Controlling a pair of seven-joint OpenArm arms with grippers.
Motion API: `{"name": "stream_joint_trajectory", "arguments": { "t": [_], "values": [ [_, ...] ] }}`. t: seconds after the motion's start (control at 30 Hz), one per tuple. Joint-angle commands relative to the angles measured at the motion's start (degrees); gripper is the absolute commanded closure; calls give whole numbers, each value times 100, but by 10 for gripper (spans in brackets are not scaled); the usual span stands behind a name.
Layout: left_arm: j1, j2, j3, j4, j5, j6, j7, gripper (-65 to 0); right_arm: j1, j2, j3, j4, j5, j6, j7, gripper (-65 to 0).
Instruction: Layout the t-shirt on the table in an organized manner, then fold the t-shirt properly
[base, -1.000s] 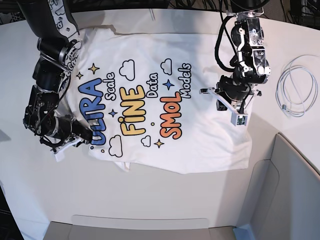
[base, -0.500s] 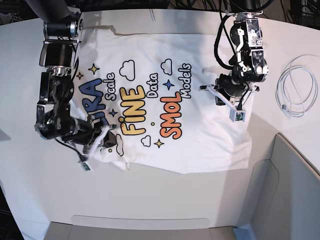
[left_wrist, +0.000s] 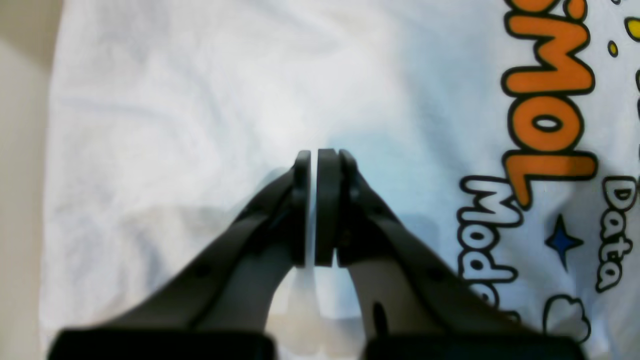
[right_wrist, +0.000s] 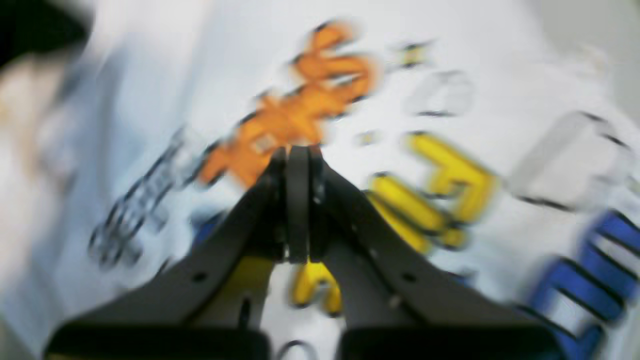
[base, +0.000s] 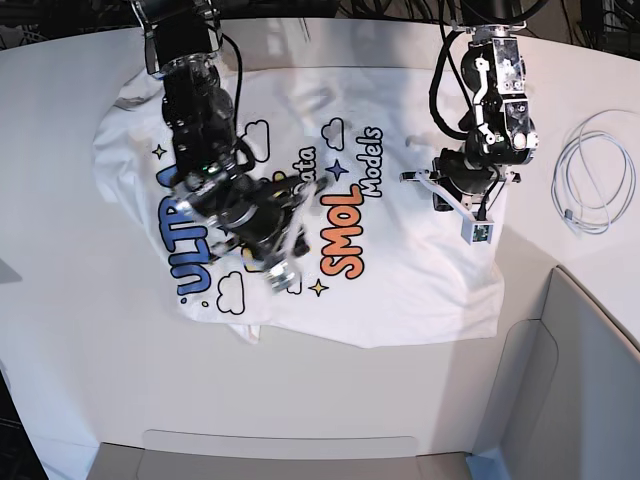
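right gripper (base: 272, 245): pressed together, reaching over the t-shirt (base: 420, 270) print
left gripper (left_wrist: 314, 165): pressed together, at the shirt's 3 o'clock side

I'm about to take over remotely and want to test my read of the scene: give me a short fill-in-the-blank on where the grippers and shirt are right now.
1. The right gripper is above the t-shirt's ____ area, jaws shut.
2. The left gripper has its jaws ____ over plain white fabric.
3. The orange word on the t-shirt reads ____.
4. The coiled white cable lies on the table, ____ the shirt.

Missing words: printed; shut; SMOL; apart from
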Motion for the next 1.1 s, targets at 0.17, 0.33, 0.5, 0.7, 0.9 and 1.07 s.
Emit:
{"name": "stream_joint_trajectory", "arguments": {
  "t": [0.17, 0.33, 0.5, 0.7, 0.9, 1.07],
  "values": [
    [33, -13, -4, 81, -32, -14, -120, -34, 886, 138, 1829, -655, 763, -30, -271, -108],
    [42, -13, 23, 81, -32, -14, -120, -34, 1343, 718, 1961, -1701, 1405, -22, -254, -191],
    [42, -13, 14, 81, -32, -14, -120, -34, 1677, 1009, 2682, -2572, 2319, -30, -254, -205],
    [130, -13, 23, 81, -32, -14, -120, -34, 2064, 1167, 3210, -3750, 2469, -13, -183, -206],
    [156, -13, 23, 81, -32, -14, -120, -34, 2064, 1176, 3262, -3961, 2442, -22, 397, -206],
    [156, -31, 23, 81, -32, -14, -120, -34, 2161, 1176, 3245, -4629, 2442, -22, 625, -206]
  ]
}}
